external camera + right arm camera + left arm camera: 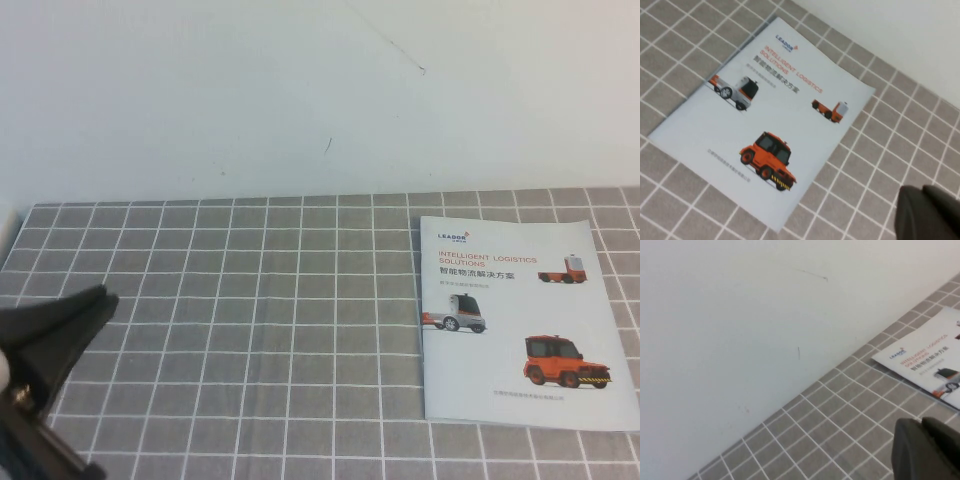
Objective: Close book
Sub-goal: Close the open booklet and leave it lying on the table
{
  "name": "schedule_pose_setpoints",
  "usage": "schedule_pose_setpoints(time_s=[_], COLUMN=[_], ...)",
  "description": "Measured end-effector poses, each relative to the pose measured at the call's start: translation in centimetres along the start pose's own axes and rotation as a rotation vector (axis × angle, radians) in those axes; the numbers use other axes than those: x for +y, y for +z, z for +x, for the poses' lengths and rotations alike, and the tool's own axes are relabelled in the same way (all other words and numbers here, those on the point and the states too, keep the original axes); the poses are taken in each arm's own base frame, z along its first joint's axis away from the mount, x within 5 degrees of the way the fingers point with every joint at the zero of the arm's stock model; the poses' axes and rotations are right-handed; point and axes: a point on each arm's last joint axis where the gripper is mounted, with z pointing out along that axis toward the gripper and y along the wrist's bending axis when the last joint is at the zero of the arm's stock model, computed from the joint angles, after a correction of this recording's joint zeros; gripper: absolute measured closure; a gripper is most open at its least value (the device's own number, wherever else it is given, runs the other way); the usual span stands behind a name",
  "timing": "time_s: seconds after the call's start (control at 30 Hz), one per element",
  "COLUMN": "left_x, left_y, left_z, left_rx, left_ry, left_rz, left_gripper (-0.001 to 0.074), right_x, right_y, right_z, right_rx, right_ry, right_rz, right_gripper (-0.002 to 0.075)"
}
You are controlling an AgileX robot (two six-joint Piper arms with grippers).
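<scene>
The book [520, 320] lies shut, cover up, so our left tool [65, 325] sits well apart and our right tool [930, 214] hangs nearby; their opening we cannot tell.

Tabletop [250, 300]: covered across its visible extent in a grey surface ruled into squares by white grid lines [265, 330]; the pattern runs up to the base of the wall. Wall [300, 90]: plain white, standing directly behind the tabletop. Two defects noted on it: a short dark mark [327, 146] low down near the middle, and a thin scratch [415, 66] higher up and to the right, well apart from the first.
</scene>
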Motion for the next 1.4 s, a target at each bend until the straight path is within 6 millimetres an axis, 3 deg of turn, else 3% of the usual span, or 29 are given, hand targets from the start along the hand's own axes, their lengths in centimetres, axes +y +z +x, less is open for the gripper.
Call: schedule_pose_setpoints(time_s=[0.23, 0.4, 0.5, 0.67, 1.4], left_x=[-1.1, -1.2, -1.1, -1.0, -1.0], left_y=[-1.5, -1.5, -1.5, -1.5, -1.5], left_z=[3.8, 3.9, 3.6, 3.2, 3.2], left_rx=[0.011, -0.012, -0.050, -0.086, -0.090], left_ry=[-0.024, -0.024, -0.043, -0.051, -0.055], left_rz=[0.006, 0.001, -0.007, -0.014, -0.015], left_gripper=[0.0739, 0.0739, 0.0739, 0.0739, 0.0739], right_x=[5.0, 8.2, 9.1, 9.5, 9.8], right_y=[-3.4, -3.8, -3.7, -3.5, -3.3], right_z=[8.5, 13.8, 15.6, 16.5, 16.8], right_rx=[-0.059, -0.218, -0.328, -0.416, -0.402], right_ry=[0.073, 0.102, 0.102, 0.123, 0.142], right_rz=[0.025, 0.060, 0.109, 0.148, 0.121], right_gripper=[0.0727, 0.0727, 0.0727, 0.0727, 0.0727])
